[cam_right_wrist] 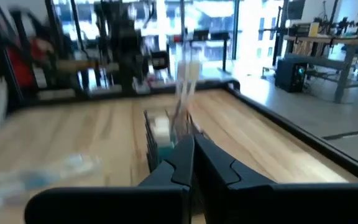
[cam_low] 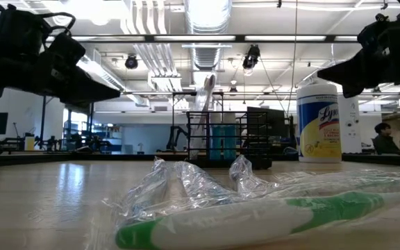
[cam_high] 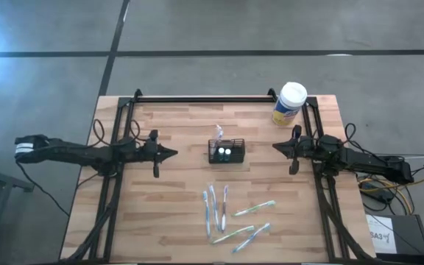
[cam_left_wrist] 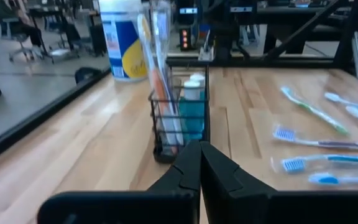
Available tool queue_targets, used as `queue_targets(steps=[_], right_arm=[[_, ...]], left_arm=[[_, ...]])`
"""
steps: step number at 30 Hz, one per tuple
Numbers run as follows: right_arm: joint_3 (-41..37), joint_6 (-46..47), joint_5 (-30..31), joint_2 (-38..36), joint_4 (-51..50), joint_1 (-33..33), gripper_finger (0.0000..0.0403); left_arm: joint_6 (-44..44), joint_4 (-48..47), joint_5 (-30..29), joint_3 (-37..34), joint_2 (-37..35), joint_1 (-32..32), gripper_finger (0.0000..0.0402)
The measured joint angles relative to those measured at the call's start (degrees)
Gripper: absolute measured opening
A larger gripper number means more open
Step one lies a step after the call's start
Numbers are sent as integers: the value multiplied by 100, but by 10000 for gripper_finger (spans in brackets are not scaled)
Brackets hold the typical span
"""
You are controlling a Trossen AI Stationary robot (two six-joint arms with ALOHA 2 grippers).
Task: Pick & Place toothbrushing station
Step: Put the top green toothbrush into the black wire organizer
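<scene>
At the middle of the wooden table (cam_high: 175,213): one toothbrushing station (cam_high: 227,152), a black wire holder standing upright with two wrapped toothbrushes and two white-capped teal bottles inside. One white-capped canister (cam_high: 289,104) stands at the far right corner, and about six wrapped toothbrushes (cam_high: 234,216) lie loose on the near half, well apart from the holder. Two pincers, left pincer (cam_high: 172,153) and right pincer (cam_high: 276,146), sit on either side of the station, each pointing at it with fingers pressed together, holding nothing.
</scene>
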Motion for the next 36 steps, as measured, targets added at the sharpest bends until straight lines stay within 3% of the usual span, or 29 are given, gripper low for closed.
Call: queue_targets(steps=[4, 9, 14, 20, 24, 30, 36], right_arm=[[0, 262, 23, -5, 537, 103, 8], [0, 361, 666, -2, 547, 385, 8], [2, 608, 751, 0, 544, 466, 8], [798, 811, 756, 234, -407, 492, 8], [1839, 826, 817, 977, -1389, 492, 8], [3511, 1142, 919, 2688, -3293, 527, 8], [4762, 1897, 916, 4365, -5508, 994, 8]], left_arm=[[9, 32, 1, 15, 2, 0, 10], [-112, 16, 1, 13, 6, -2, 13], [-150, -7, -1, 13, 12, -2, 9], [-291, -7, 1, 13, 12, -2, 14], [-337, -7, 1, 13, 12, -2, 17], [-450, -8, 1, 13, 12, -2, 12], [-486, -26, 1, 13, 12, 0, 10]])
